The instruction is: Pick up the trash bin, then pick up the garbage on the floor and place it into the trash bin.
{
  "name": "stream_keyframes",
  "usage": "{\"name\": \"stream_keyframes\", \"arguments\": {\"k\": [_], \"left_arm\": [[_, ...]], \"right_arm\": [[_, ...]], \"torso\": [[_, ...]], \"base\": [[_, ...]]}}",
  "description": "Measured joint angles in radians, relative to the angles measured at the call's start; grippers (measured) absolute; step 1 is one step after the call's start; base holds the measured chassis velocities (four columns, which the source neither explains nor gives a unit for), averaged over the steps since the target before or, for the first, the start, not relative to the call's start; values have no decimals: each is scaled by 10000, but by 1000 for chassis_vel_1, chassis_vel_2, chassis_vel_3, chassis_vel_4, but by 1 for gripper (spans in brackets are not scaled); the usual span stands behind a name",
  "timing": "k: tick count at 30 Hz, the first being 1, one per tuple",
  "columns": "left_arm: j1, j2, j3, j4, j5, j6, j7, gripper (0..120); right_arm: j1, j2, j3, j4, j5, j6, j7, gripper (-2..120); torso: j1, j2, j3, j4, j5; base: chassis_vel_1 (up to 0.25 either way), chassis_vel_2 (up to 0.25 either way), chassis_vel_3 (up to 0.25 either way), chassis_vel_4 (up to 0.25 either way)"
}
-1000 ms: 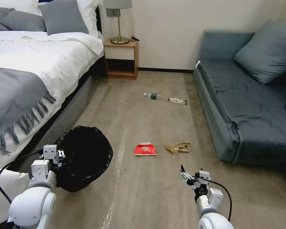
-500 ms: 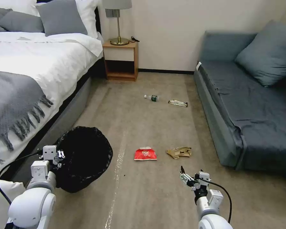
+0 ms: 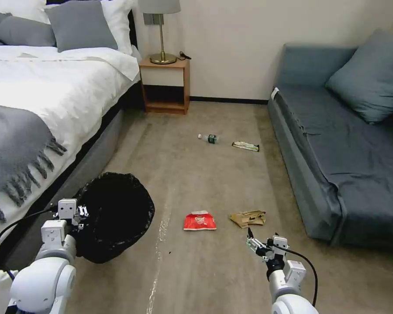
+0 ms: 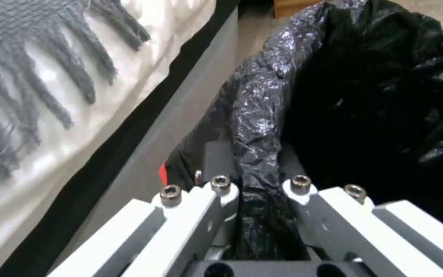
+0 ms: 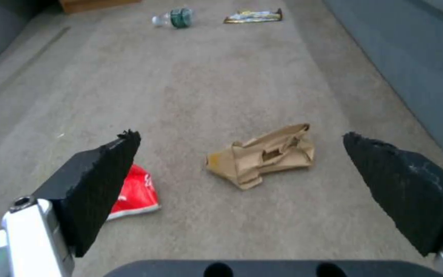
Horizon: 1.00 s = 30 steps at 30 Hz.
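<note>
The trash bin point(image 3: 115, 213), lined with a glossy black bag, hangs tilted at the lower left beside the bed. My left gripper point(image 3: 80, 219) is shut on its rim, and the bag's edge point(image 4: 255, 127) runs between the fingers point(image 4: 216, 161). The garbage lies on the carpet. A red packet point(image 3: 199, 221) point(image 5: 135, 192) and tan paper packaging point(image 3: 248, 218) point(image 5: 262, 156) lie just ahead of my right gripper point(image 3: 261, 241) point(image 5: 241, 135), which is open above the floor with nothing in it. A small bottle point(image 3: 208, 138) point(image 5: 173, 18) and a long wrapper point(image 3: 245, 146) point(image 5: 253, 15) lie farther off.
A bed point(image 3: 52, 100) with a grey throw runs along the left. A blue-grey sofa point(image 3: 336, 144) lines the right. A wooden nightstand point(image 3: 165, 85) with a lamp stands at the far wall. Open carpet runs between them.
The whole head view has shifted: the litter now sits lower in the picture and the bed and sofa have slid outward, so the camera has moved. Both grippers hold as before.
</note>
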Motion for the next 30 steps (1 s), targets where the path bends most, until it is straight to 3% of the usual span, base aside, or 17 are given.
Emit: {"name": "stream_keyframes", "arguments": {"k": [30], "left_arm": [[39,-7,-56,130,-65,-123,133,4]], "right_arm": [[-55,68,-112,-88,-142,108,-5,100]], "torso": [[0,0,0,0,0]], "base": [[-90,91,93,-90]]}}
